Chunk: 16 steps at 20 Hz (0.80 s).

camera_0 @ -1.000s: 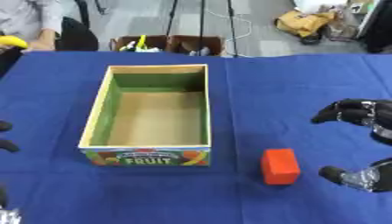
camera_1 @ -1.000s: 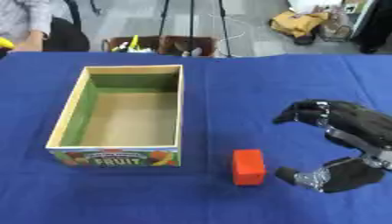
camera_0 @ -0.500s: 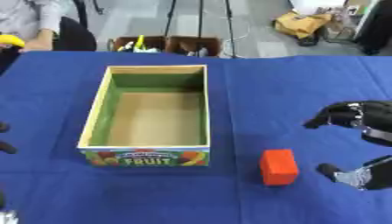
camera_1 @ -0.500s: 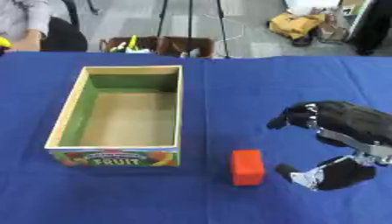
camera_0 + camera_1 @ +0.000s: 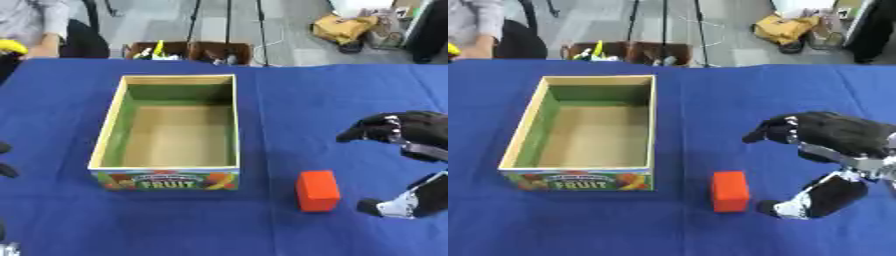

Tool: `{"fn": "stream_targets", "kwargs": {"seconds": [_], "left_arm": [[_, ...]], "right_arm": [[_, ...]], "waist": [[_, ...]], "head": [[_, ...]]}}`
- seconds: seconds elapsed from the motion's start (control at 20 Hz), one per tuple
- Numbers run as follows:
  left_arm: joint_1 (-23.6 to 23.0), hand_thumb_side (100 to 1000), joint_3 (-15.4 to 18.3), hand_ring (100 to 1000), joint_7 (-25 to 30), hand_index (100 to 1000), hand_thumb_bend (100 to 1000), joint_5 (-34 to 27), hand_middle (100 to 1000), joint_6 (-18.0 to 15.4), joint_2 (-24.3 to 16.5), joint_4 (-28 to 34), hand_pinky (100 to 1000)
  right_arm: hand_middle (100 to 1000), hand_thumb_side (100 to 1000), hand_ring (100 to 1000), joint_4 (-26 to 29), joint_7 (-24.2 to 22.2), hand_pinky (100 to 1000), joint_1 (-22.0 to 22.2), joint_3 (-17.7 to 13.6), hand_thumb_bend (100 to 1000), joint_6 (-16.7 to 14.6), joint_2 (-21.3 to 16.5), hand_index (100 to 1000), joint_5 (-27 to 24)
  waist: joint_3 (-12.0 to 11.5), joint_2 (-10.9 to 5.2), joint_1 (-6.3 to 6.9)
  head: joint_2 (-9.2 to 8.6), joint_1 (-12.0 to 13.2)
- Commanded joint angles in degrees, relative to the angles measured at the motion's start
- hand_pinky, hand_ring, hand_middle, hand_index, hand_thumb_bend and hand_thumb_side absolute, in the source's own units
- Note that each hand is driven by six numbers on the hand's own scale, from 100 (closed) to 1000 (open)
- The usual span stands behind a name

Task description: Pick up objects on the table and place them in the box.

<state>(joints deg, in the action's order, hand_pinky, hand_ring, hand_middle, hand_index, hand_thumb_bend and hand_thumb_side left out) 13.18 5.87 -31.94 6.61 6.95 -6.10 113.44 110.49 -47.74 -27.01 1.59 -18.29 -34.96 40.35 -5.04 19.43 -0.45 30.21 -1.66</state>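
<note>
Block: orange block (image 5: 318, 191) lies on the blue tabletop (image 5: 289, 100), off to the right of the box's near right corner and outside it.
Box: the wooden box (image 5: 171, 127) with "FRUIT" on its front wall shows a bare floor; we see nothing inside it.
Our right hand: right hand (image 5: 824, 155) is beside the block on its right, near but not touching; fingers arch above and the thumb sits low by the block's near corner, spread apart and holding nothing.
Our left hand: only dark bits at the left edge of the left eye view (image 5: 5, 160); we cannot tell how its fingers stand.
Progress: we judge the task is at its start. The one block we see is not yet grasped; grasp, lift, carry and release into the box are all left.
Views: the right eye view shows more of the right hand and wrist, but both views cut it at the edge. Only the left eye view shows the left hand.
</note>
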Motion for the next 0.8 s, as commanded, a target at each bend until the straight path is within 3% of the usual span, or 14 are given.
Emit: {"fn": "stream_targets", "kwargs": {"seconds": [0.05, 0.8], "left_arm": [[0.16, 835, -0.19, 501, 0.22, 411, 100, 0.14, 545, 0.02, -1.19, 1.15, 267], [0.27, 836, -0.38, 502, 0.53, 411, 100, 0.05, 546, 0.2, -1.13, 1.15, 261]], "right_arm": [[809, 621, 871, -1.65, -4.23, 749, -1.65, 0.63, 555, -5.16, -2.0, 949, 0.95], [796, 608, 842, -10.19, -4.23, 710, -5.86, 3.08, 499, -6.04, 2.97, 919, 9.36]], "waist": [[-0.02, -1.36, -0.05], [-0.28, -1.16, -0.31]], "head": [[0.0, -0.34], [0.04, -1.05]]}}
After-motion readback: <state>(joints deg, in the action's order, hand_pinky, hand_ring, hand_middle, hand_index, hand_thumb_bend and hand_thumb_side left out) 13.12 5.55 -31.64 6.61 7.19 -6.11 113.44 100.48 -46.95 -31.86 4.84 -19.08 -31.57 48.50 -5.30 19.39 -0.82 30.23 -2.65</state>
